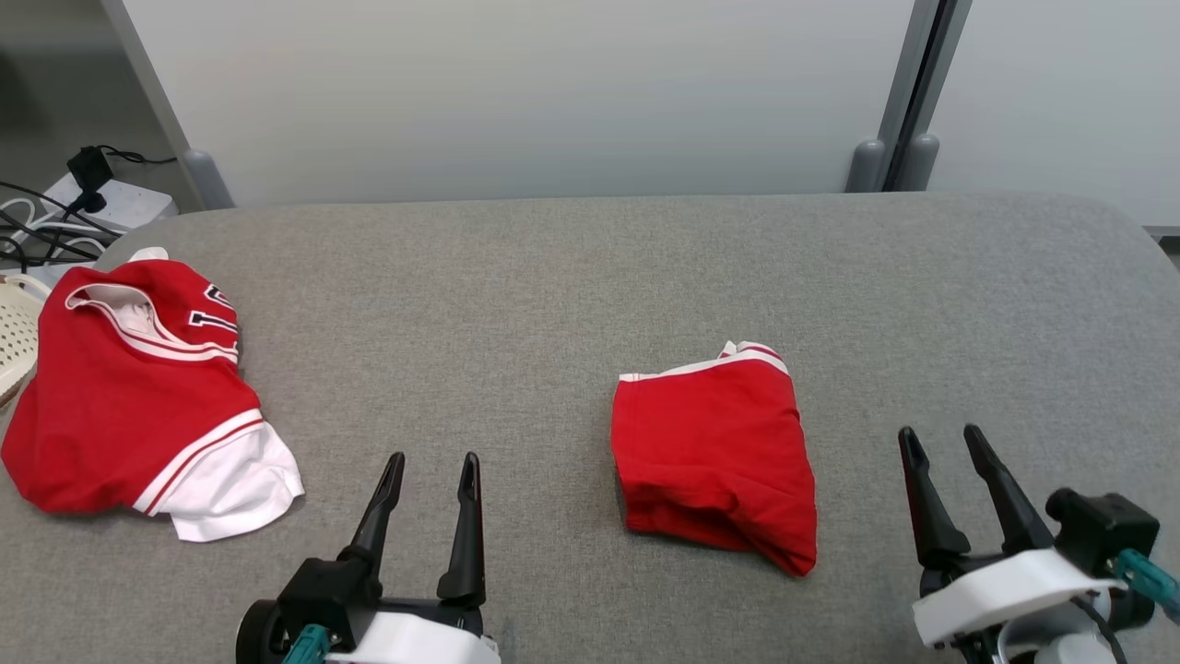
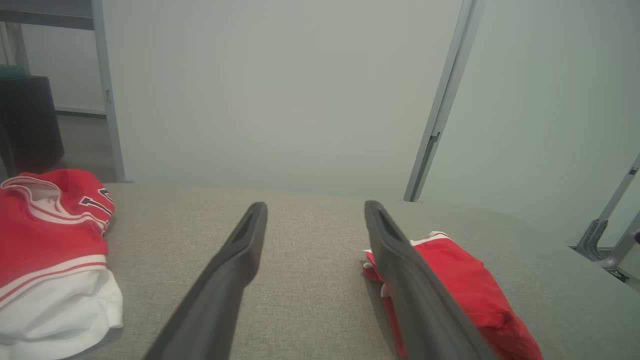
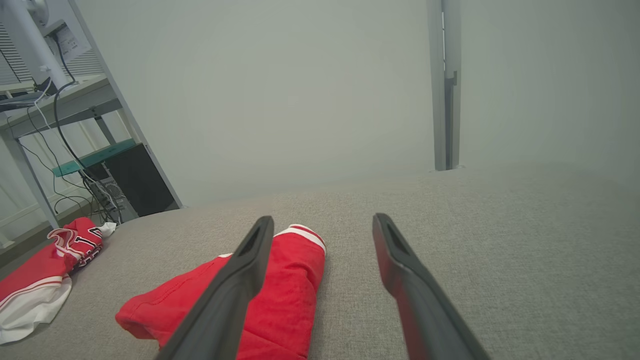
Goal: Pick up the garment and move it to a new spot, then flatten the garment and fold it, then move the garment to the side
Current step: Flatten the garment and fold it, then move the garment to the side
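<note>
Red garment (image 1: pixel 714 452) shows whole in head view.

A grey fabric-covered surface (image 1: pixel 553 277) with rounded far corners spans the head view, its weave plain and flat. Two garments lie on it, well apart. Right of centre rests a red garment (image 1: pixel 714 452), folded into a compact block, with a white-trimmed band along its far edge and a rolled fold at its near edge. At the surface's left edge lies a red-and-white jersey (image 1: pixel 120 406), loosely crumpled. Its white-trimmed neckline is turned up, dark lettering shows on its far side, and a white hem spills toward the near side.
</note>
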{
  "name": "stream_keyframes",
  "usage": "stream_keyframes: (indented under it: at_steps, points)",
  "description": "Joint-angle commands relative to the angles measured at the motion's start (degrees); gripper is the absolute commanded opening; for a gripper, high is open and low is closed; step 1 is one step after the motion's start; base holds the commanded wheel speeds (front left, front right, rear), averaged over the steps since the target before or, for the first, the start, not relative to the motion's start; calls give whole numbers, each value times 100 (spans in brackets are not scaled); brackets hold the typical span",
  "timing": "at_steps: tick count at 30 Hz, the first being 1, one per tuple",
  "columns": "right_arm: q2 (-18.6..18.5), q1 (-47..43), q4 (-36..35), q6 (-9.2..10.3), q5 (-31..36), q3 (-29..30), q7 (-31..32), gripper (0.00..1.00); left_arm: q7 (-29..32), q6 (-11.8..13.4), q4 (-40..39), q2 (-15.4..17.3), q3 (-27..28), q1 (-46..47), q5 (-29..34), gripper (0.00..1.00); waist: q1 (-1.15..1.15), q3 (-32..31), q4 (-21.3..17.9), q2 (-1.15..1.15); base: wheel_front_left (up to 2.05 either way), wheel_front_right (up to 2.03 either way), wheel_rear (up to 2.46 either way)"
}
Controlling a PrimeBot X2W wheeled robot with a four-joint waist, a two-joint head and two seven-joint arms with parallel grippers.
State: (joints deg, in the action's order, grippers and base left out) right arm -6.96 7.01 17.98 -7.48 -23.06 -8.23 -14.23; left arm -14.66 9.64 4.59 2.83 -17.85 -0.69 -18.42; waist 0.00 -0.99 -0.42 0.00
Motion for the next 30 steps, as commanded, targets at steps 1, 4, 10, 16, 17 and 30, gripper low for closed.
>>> stream_keyframes:
  at_steps: [1,4,10,16,17,30]
  points:
    - [-2,10,-197,-1,-4,-53,-76,100,-34,-3,-92,5,196,118,-1,100,0,-32,15,0,0,0,0]
    - [68,-171,-289,-1,-42,37,-76,100,-34,-16,-41,5,202,66,-3,100,0,-96,37,0,0,0,0]
    - [103,-370,-434,-1,197,87,-76,100,-34,5,10,5,195,-19,-12,100,0,-194,57,0,0,0,0]
    - [119,-490,-486,-1,366,82,-76,100,-34,-17,52,5,201,-69,29,100,0,-253,76,0,0,0,0]
    - [123,-504,-485,-1,371,83,-76,100,-34,-23,56,5,207,-71,36,100,0,-258,77,0,0,0,0]
    - [132,-528,-447,-1,342,70,-76,100,-34,-55,71,5,242,-58,64,100,0,-275,83,0,0,0,0]
